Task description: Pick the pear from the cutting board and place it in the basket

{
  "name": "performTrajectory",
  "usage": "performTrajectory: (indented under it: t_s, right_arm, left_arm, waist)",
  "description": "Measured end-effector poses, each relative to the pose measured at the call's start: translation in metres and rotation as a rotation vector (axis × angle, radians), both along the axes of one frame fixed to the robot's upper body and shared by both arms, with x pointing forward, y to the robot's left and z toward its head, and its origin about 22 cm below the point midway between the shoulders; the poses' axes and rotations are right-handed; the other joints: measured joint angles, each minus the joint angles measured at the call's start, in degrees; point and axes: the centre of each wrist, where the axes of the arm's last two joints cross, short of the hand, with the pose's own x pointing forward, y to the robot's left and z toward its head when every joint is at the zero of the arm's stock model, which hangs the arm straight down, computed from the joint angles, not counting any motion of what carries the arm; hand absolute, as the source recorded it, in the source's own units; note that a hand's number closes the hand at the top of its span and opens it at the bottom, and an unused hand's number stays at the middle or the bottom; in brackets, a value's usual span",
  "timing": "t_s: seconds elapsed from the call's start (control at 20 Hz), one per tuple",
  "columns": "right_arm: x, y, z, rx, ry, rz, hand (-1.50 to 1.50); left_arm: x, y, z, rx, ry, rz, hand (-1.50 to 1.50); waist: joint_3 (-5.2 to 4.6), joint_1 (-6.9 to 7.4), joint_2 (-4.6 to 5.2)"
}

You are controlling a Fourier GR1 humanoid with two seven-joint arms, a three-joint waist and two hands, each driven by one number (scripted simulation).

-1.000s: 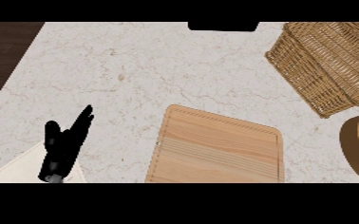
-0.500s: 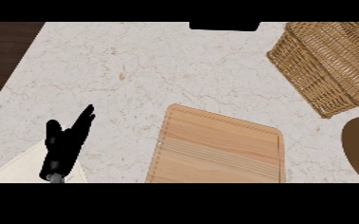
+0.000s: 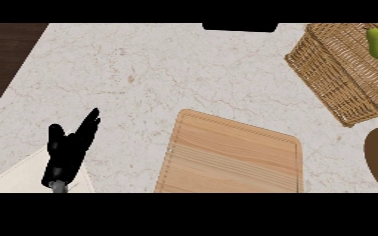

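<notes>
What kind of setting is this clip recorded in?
Most likely a kitchen counter: a pale marble-patterned countertop bears a wooden cutting board, with a wicker basket at the right edge holding a green pear.

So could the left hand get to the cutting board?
Probably yes. The left hand rests open just left of the cutting board, with only bare counter between them.

One wooden cutting board [image 3: 230,157], one wicker basket [image 3: 332,70] holding one green pear [image 3: 373,41], and one black hand [image 3: 68,150] with straight fingers show on the single pale marbled worktop [image 3: 148,70].
</notes>
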Motion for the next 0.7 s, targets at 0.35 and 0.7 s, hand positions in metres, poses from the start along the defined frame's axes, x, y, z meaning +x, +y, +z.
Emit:
performTrajectory:
  t_s: [0.35, 0.7]
  right_arm:
    - [-0.008, -0.015, 0.008, 0.023, -0.062, -0.004, -1.5]
    - [-0.029, -0.041, 0.025, 0.159, -0.086, -0.073, -1.5]
  left_arm:
    - [0.001, -0.002, 0.001, 0.005, -0.003, -0.006, 0.0]
    - [0.0, -0.002, 0.001, -0.001, -0.004, -0.005, 0.0]
  waist:
    - [0.02, 0.32, 0.14]
    - [-0.01, 0.2, 0.16]
